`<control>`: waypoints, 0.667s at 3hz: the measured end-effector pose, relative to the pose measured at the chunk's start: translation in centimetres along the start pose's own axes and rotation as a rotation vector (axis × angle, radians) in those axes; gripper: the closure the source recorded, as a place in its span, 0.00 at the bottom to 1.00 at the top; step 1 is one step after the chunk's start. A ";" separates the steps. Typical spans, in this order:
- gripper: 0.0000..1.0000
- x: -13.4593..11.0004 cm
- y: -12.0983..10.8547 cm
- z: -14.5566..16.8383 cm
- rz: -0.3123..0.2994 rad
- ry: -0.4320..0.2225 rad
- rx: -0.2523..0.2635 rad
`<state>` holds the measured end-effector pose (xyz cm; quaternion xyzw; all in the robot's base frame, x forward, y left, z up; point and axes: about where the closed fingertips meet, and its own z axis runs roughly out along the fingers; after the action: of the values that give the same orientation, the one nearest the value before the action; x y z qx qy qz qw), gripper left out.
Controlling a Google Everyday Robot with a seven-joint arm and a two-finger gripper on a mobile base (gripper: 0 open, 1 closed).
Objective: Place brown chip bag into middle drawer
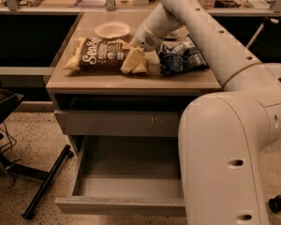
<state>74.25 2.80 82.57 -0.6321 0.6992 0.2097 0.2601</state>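
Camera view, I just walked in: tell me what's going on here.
The robot's arm reaches over the cabinet, and its tool is down at the right, cream-yellow end of the brown chip bag. The bag lies flat on the countertop beside a blue-and-white bag, with a plate behind it. Below, the middle drawer is pulled out, and the bag is not in it yet.

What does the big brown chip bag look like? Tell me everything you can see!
The brown chip bag is dark brown with cream-yellow ends and white lettering. It looks like crinkly packaging. It lies flat on the wooden countertop, not yet in the open middle drawer below. Its right end is bunched up, and the gripper is right at that end. A plate sits just behind the bag.
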 end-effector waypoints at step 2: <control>0.89 0.4 1.7 -2.4 0.027 0.015 0.024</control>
<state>72.32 1.22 84.09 -0.6210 0.7120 0.2002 0.2594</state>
